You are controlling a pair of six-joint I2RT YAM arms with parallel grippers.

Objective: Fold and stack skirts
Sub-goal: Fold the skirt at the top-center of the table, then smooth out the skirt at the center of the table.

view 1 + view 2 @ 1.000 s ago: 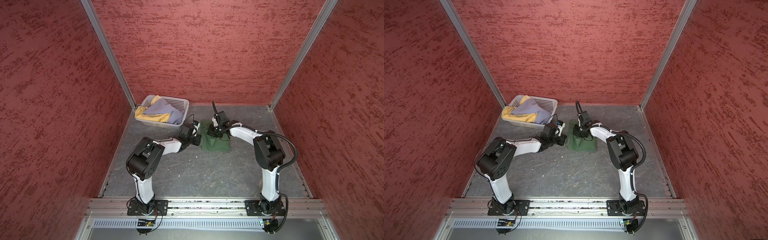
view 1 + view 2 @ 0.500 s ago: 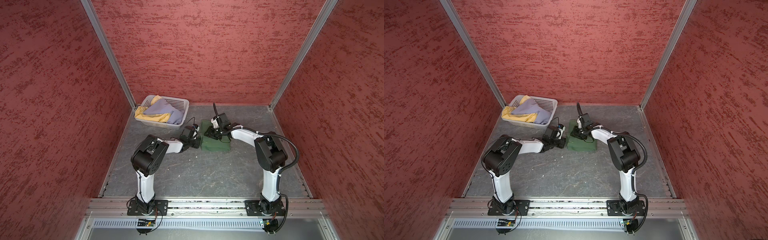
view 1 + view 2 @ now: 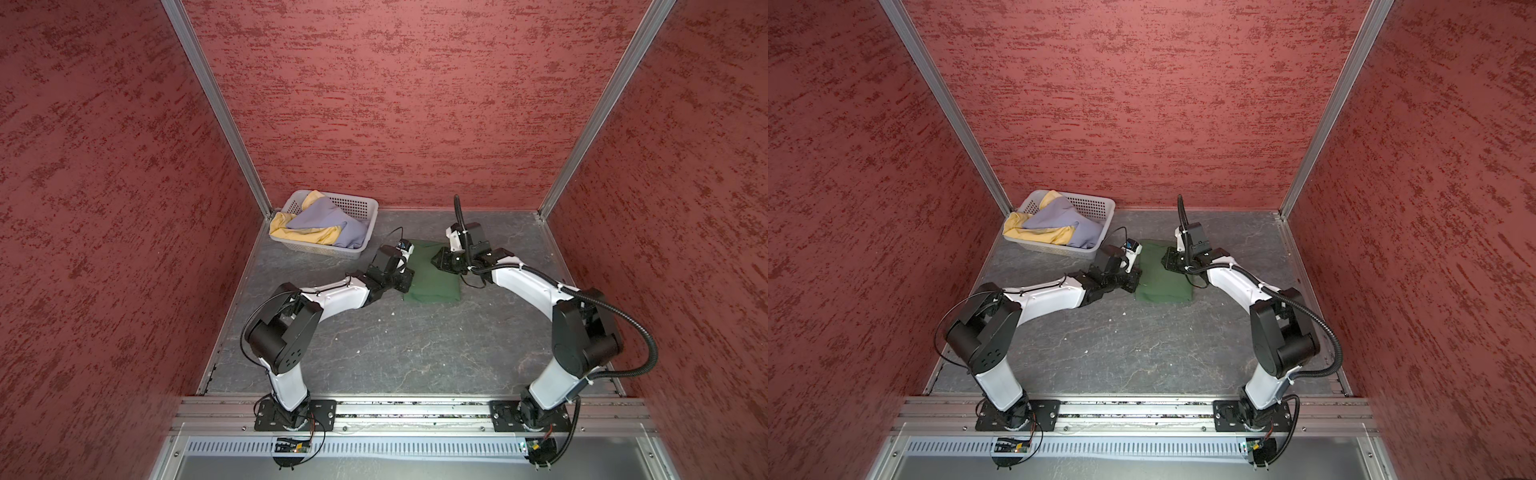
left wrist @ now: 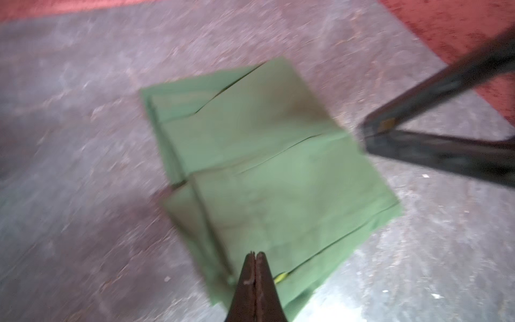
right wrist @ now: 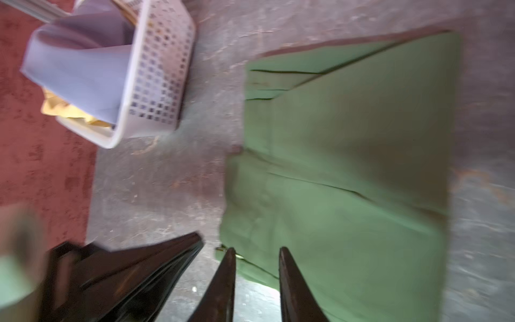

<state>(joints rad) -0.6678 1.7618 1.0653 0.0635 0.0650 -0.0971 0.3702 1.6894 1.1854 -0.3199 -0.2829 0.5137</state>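
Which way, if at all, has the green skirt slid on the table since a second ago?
No. The green skirt lies at the same gap from the white basket as a second ago.

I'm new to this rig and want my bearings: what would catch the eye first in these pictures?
A dark green skirt lies folded flat on the grey table, with the shut left hand and the open right hand low at its two sides. Next comes the white basket in the far left corner, holding a lavender skirt crumpled over a yellow skirt.
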